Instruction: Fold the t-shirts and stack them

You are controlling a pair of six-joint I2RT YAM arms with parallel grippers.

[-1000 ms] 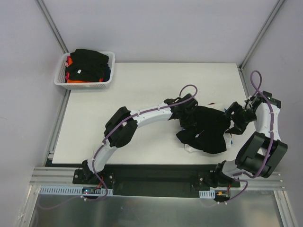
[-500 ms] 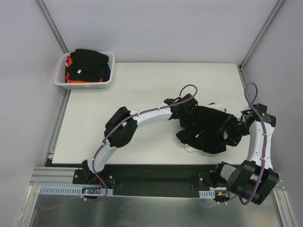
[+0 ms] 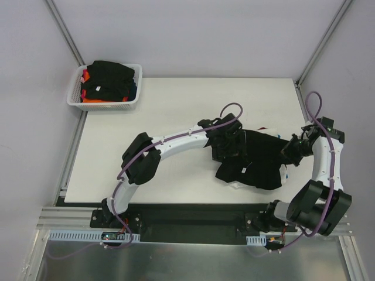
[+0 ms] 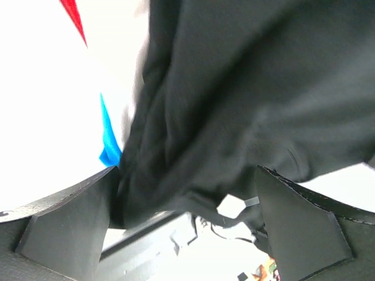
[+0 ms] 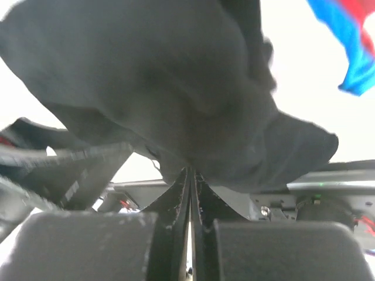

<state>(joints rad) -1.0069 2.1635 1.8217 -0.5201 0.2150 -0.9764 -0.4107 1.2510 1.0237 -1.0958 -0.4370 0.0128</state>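
One white mesh basket (image 3: 105, 89), rigid plastic with an open grid wall, stands well apart to the far left of the black t-shirt (image 3: 258, 159) and holds folded black cloth over orange. One left gripper (image 4: 186, 175) is at the shirt's left edge; its two dark wedge-shaped fingers (image 4: 64, 222) are spread wide, with bunched black cloth lying between them, not pinched. The one black t-shirt, soft, matte and creased, lies crumpled in an uneven heap. Under it, three slivers show: white cloth (image 3: 237, 185) at its near edge, blue (image 4: 109, 146) and red (image 4: 73, 17). One right gripper (image 5: 190, 172) is at the shirt's right edge, its fingers (image 5: 94, 246) pressed together above the black cloth. The shirt rests on a flat, white, matte table (image 3: 176, 105) between pale grey walls and metal frame posts.
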